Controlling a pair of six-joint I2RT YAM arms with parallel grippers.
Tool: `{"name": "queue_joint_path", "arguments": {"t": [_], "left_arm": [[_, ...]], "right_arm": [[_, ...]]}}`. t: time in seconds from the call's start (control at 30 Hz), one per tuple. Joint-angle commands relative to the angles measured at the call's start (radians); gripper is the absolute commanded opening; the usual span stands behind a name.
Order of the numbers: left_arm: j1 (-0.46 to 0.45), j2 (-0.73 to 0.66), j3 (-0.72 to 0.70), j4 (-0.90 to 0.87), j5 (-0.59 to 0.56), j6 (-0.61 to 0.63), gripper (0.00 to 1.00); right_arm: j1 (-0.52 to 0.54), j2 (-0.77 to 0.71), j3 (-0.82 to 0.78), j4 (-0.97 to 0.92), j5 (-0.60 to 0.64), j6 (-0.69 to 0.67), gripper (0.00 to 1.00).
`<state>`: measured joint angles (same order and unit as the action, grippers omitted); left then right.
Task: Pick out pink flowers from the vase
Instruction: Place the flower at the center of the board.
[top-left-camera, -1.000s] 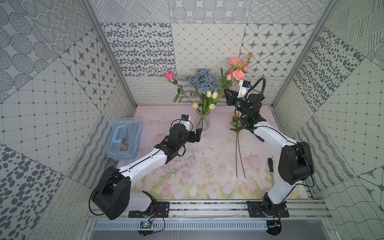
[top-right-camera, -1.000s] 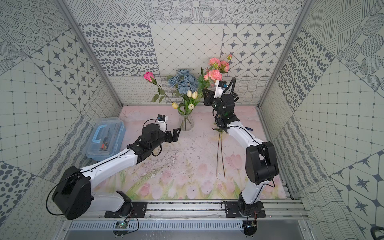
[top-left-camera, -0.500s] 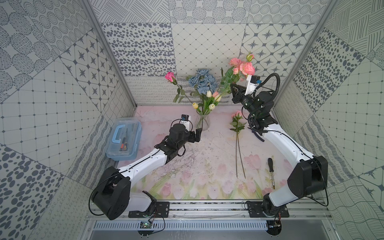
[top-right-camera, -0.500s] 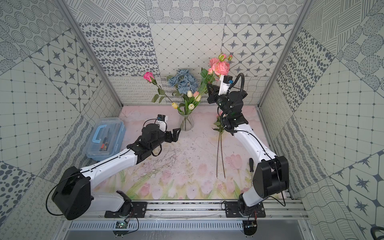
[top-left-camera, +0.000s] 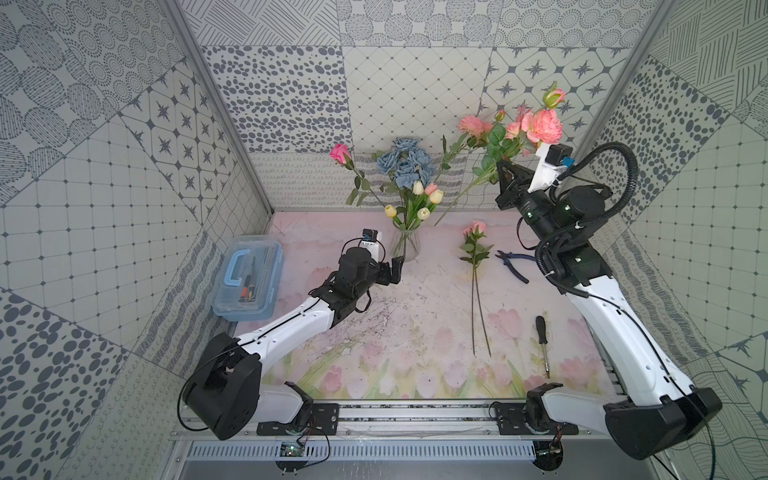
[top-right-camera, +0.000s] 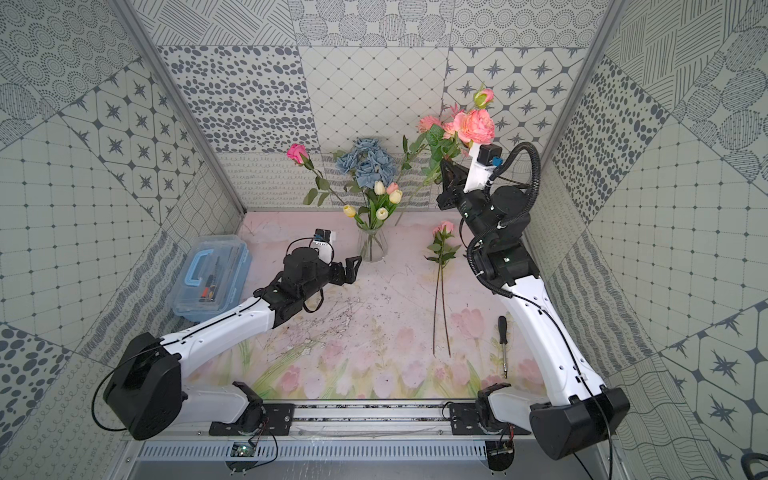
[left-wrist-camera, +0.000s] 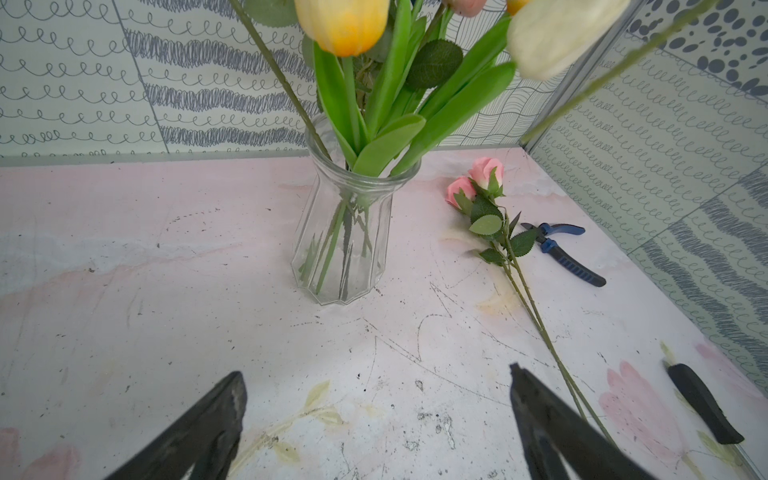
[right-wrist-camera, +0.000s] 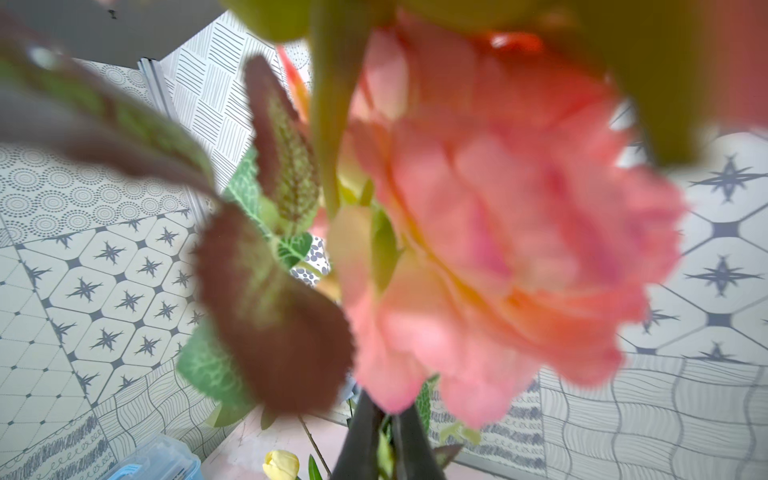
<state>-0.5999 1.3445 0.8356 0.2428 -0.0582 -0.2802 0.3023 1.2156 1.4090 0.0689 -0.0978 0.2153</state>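
**Salmon-pink spray (top-left-camera: 543, 126) clamped aloft, clear of the vase (top-left-camera: 405, 249)**

The spray's stem is pinched between the closed fingers of the right gripper (top-left-camera: 503, 168), which is raised at the vase's 2 o'clock in both top views. In the right wrist view the two fingers are seen pressed together on the green stem, behind a blurred bloom. The stem's lower end hangs free at the vase's 1 o'clock, apart from the rim.

The clear ribbed vase is stood upright near the 12 o'clock edge of the table (top-left-camera: 415, 316). A deep-pink rose (top-left-camera: 340, 153), a pinkish tulip (top-left-camera: 432, 189), dusty-blue roses (top-left-camera: 405, 164) and cream-yellow tulips (top-left-camera: 417, 188) are held in it.

Two pink roses (top-left-camera: 474, 228) are laid flat at the vase's 3 o'clock, stems pointing to 6 o'clock.

The left gripper (left-wrist-camera: 376, 374) is held low at the vase's 7 o'clock, near the glass but apart from it, its fingers spread wide around nothing.

Pliers (top-left-camera: 513, 262) are seen at the roses' 3 o'clock, a screwdriver (top-left-camera: 541, 336) at their 5 o'clock, and a toolbox (top-left-camera: 249, 282) at the table's 9 o'clock.
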Motion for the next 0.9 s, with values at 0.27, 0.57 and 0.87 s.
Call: {"name": "queue_joint_path", "arguments": {"t": [0.27, 0.57, 0.87], "left_arm": [[0.004, -0.005, 0.008, 0.039, 0.025, -0.020, 0.99], [0.004, -0.010, -0.007, 0.048, 0.020, -0.011, 0.99], [0.005, -0.007, -0.013, 0.057, 0.024, -0.013, 0.99]], "right_arm": [[-0.046, -0.048, 0.165, -0.567, 0.115, 0.039, 0.02], [-0.144, 0.003, 0.102, -0.878, -0.005, 0.055, 0.04], [-0.213, 0.090, -0.109, -0.813, -0.082, 0.085, 0.04]]}}
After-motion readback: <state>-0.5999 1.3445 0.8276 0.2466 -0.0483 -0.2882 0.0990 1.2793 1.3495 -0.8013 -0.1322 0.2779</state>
